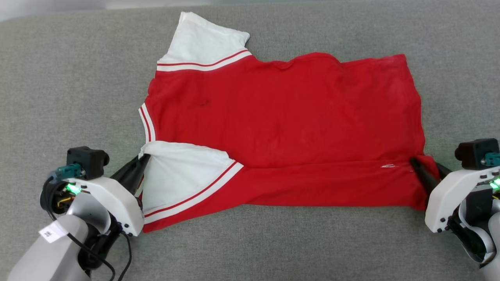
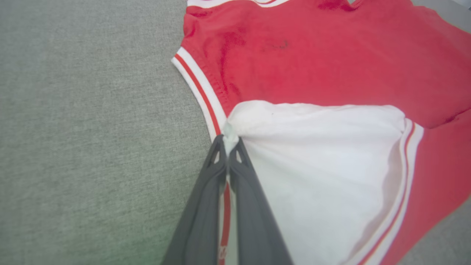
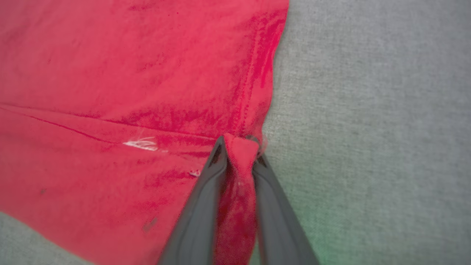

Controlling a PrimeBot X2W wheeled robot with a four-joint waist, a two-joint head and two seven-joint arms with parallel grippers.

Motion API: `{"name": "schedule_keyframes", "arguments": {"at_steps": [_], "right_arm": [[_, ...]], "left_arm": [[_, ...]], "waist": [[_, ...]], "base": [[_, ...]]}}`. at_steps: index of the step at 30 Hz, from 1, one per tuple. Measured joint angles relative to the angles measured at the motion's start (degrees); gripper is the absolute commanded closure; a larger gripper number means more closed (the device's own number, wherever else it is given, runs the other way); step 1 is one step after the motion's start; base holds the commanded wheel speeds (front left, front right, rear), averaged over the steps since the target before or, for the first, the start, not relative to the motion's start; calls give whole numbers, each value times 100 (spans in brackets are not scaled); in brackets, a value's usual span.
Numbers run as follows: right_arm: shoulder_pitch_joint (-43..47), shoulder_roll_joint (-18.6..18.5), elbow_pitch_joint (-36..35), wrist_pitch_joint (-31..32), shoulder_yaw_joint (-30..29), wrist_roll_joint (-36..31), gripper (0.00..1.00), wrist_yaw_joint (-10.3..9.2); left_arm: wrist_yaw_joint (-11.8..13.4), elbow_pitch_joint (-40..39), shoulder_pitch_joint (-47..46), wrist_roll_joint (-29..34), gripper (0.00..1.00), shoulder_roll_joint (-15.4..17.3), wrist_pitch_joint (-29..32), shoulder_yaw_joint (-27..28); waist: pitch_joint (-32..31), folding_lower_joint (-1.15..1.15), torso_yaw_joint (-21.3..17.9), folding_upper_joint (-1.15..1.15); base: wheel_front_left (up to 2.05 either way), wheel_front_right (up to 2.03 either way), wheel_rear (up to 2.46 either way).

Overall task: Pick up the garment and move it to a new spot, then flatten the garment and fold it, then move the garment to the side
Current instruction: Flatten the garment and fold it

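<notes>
at the near edge of the surface (image 1: 250, 249), clamping the shirt (image 1: 281, 117) in left gripper (image 1: 141, 160) at sleeve and right gripper (image 1: 415, 163) at hem, likely to lay a straight fold.

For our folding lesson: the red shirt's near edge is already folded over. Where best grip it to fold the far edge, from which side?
Probably the far white sleeve and the far hem corner, each approached from a short end of the shirt: that long edge lies flat, free and unfolded.

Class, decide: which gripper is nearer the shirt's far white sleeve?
Left. The left gripper pinches the near sleeve, below the far sleeve; the right gripper holds the garment's opposite hem corner.
</notes>
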Motion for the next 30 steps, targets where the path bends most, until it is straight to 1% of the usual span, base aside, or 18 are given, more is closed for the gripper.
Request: {"name": "schedule_keyframes", "arguments": {"at_steps": [1, 4, 6, 9, 12, 18, 21, 23, 25, 27, 30], "right_arm": [[-4, 20, 29, 3, -1, -40, 0, 0], [7, 22, 46, 48, 4, -243, 0, 1], [47, 33, 13, 126, -56, -357, 0, 1], [225, 149, -147, 460, -159, -393, 0, 1], [416, 248, -424, 727, -375, -652, 0, 1], [984, 803, -1111, 1502, -1055, -1027, 0, 0], [1284, 1009, -1547, 1879, -1165, -1134, 0, 0], [1452, 1115, -1822, 2034, -1229, -1189, 0, 0], [1534, 1201, -2057, 2142, -1289, -1236, 0, 0], [1586, 1285, -2246, 2224, -1289, -1267, 0, 0], [1635, 1360, -2452, 2274, -1313, -1289, 0, 0]], "left_arm": [[12, 69, -8, 3, 0, -37, -53, -1], [42, 162, 7, 25, 0, -122, -179, -32], [122, 171, 71, 125, 0, -135, -288, -59], [339, 108, 259, 220, 0, -143, -445, -47], [591, -122, 524, 258, 0, -108, -457, -30], [1156, -998, 1293, 216, 0, 185, 114, -108], [1435, -1423, 1568, 258, 0, 322, 443, -207], [1572, -1621, 1726, 209, 0, 326, 637, -249], [1727, -1697, 1786, 216, 0, 359, 780, -267], [1825, -1696, 1814, 328, 0, 495, 916, -326], [1987, -1689, 1823, 335, 0, 465, 884, -243]], "waist": [[-34, 0, 2, 0], [-154, 0, 5, 0], [-248, 0, 12, 0], [-411, 0, 11, 0], [-575, 0, -1, 0], [-813, -1, -34, 0], [-836, -1, -54, 0], [-821, -1, -67, 0], [-793, -1, -92, 0], [-757, -1, -134, 0], [-689, -1, -191, 0]], "base": [[0, 0, 0], [0, 0, 0], [0, 0, 0], [0, 0, 0], [0, 0, 0], [0, 0, 0], [0, 0, 0], [0, 0, 0], [0, 0, 0], [0, 0, 0], [0, 0, 0]]}}
